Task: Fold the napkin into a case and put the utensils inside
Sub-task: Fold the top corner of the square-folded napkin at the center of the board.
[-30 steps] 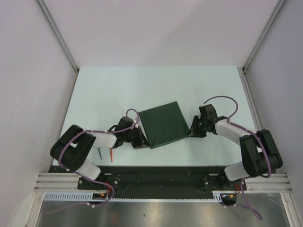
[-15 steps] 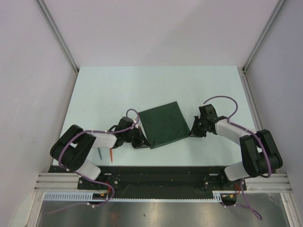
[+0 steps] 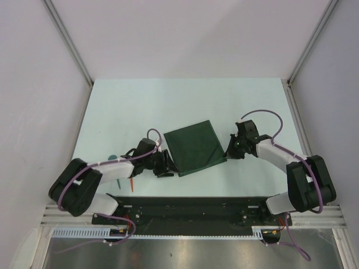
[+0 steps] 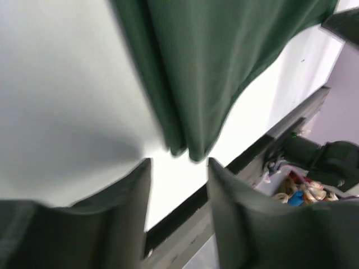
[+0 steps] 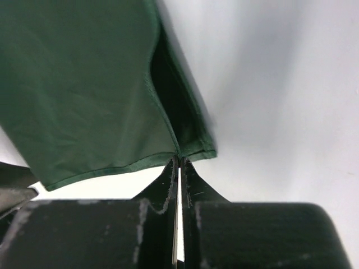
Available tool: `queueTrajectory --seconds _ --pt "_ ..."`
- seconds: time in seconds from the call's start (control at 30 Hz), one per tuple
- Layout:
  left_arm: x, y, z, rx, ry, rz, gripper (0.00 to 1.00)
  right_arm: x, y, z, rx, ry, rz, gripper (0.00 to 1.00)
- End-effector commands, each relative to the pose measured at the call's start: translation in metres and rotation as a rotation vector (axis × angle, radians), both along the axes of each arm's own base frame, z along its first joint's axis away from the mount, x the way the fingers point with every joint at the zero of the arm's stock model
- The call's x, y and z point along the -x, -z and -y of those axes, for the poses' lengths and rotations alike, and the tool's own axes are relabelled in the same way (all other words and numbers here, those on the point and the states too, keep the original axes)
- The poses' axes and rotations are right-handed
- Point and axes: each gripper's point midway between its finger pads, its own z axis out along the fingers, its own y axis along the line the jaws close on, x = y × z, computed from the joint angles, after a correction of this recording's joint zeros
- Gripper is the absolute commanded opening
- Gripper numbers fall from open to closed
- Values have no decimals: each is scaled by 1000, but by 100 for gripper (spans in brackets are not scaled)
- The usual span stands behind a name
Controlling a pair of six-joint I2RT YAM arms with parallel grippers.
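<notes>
While the utensils (image 3: 132, 185) lie outside the folded napkin (image 3: 195, 148), the left gripper (image 4: 179, 163) has opened off its corner; the right gripper (image 5: 179, 162) has pinched shut on its edge.

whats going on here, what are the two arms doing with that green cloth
Two robot arms are working a dark green napkin that lies partly folded on the table. The right gripper is shut on the napkin's near right corner. The left gripper is open, with the cloth's near left corner just ahead of its fingers and not gripped. The utensils lie on the table beside the left arm, not yet in any case.
</notes>
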Motion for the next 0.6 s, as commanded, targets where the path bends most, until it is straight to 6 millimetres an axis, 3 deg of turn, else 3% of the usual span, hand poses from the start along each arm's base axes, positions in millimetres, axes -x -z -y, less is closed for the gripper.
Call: queueTrajectory --seconds 0.0,0.03,0.13,0.37,0.57 --pt "0 -21 -18 -113 3 62 54 -21 -29 -11 -34 -58 94 0" --pt "-8 -36 -18 -111 -6 109 57 -23 -30 -15 -43 -73 95 0" --pt "-17 -47 -29 -156 -36 157 57 -30 -35 -28 -64 -118 107 0" --pt "-38 -62 -36 -156 -82 189 56 -44 -40 -62 -107 -205 104 0" --pt "-64 -77 -43 -133 -134 243 56 -54 -45 -112 -207 -304 109 0"
